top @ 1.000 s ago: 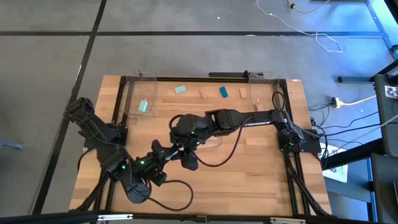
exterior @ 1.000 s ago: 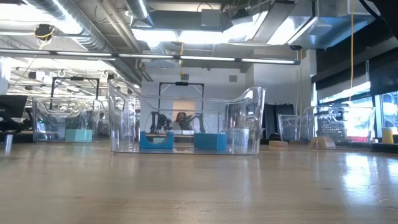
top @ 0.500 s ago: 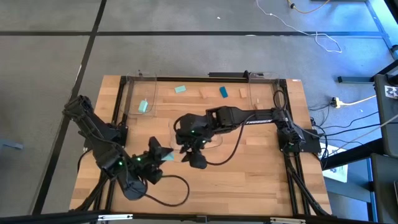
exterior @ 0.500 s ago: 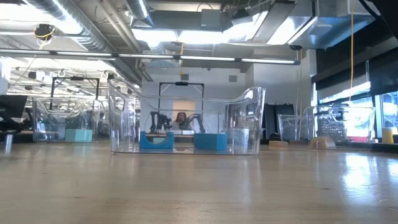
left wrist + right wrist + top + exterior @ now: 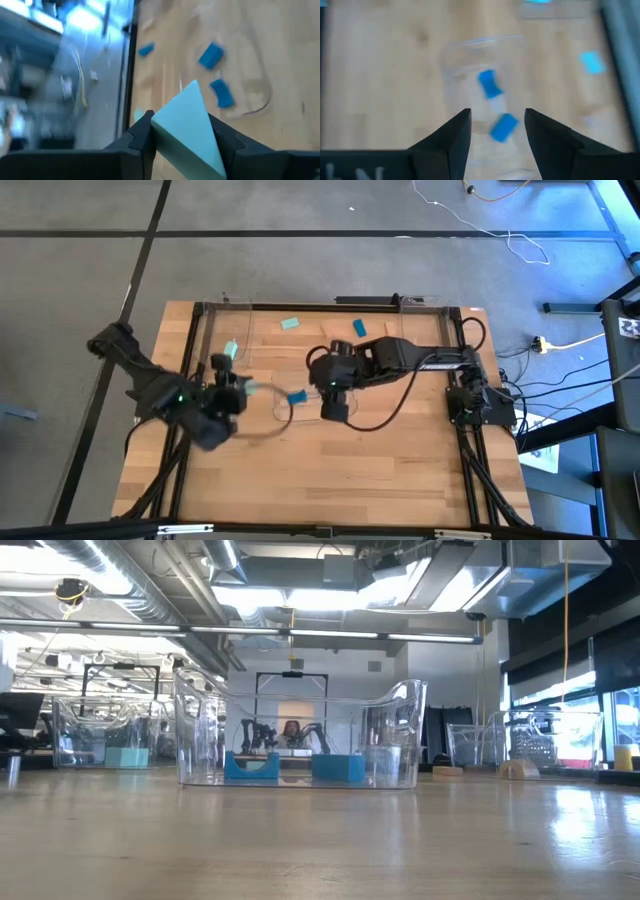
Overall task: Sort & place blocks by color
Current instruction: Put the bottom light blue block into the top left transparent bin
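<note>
Left gripper point(image 5: 182, 142) is clamped on a mint block point(image 5: 187, 130), held above the table left of the clear tray point(image 5: 300, 735). Right gripper point(image 5: 497, 132) hovers over that tray, fingers parted and empty. Two blue blocks point(image 5: 490, 84) lie inside the tray; another blue block point(image 5: 359, 328) and a mint one point(image 5: 290, 323) lie beyond it.

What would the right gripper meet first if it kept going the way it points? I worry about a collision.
Probably the clear tray with two blue blocks; the right gripper, open and empty, points at them. Depth is unclear.
</note>
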Robot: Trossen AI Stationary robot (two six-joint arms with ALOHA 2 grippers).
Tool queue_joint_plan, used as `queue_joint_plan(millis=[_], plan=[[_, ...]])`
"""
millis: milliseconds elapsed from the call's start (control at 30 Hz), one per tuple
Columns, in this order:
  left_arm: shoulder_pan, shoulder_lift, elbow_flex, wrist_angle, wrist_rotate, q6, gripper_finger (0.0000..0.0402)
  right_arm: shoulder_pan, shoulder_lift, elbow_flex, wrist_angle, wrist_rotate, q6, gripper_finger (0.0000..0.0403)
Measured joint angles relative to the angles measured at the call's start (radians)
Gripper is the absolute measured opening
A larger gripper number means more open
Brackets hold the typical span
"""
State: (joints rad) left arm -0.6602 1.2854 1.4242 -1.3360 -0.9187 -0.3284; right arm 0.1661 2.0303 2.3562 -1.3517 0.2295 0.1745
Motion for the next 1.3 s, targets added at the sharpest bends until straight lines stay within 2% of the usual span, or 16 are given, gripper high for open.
queue_joint_plan(millis=[200, 333, 633, 733, 867, 1000, 1167, 1300], plan=[[0.237, -0.027, 0.0, -0.158, 0.072, -0.273, 0.0114, -0.008, -0.006, 0.0, -0.094, 0.226, 0.004, 0.0184], [0.433, -0.03, 0.0, -0.197, 0.166, -0.39, 0.0114, -0.023, -0.006, -0.009, -0.132, 0.278, 0.004, 0.0184], [0.866, -0.023, 0.0, -0.198, 0.382, -0.423, 0.0114, -0.039, -0.005, -0.009, -0.145, 0.39, 0.003, 0.0184], [0.983, -0.023, -0.02, -0.185, 0.455, -0.395, 0.0114, -0.039, -0.005, -0.009, -0.144, 0.398, 0.004, 0.0184], [1.111, -0.023, -0.127, -0.106, 0.474, -0.317, 0.0114, -0.039, -0.005, -0.009, -0.143, 0.398, 0.028, 0.0184], [1.215, -0.023, -0.275, 0.062, 0.51, -0.215, 0.0114, -0.039, -0.005, -0.009, -0.142, 0.398, 0.034, 0.0184], [1.319, -0.023, -0.445, 0.342, 0.642, -0.09, 0.0114, -0.039, -0.005, -0.009, -0.141, 0.398, 0.079, 0.0184], [1.39, -0.023, -0.554, 0.449, 0.678, -0.068, 0.0114, -0.039, -0.005, -0.009, -0.141, 0.398, 0.089, 0.0184]])
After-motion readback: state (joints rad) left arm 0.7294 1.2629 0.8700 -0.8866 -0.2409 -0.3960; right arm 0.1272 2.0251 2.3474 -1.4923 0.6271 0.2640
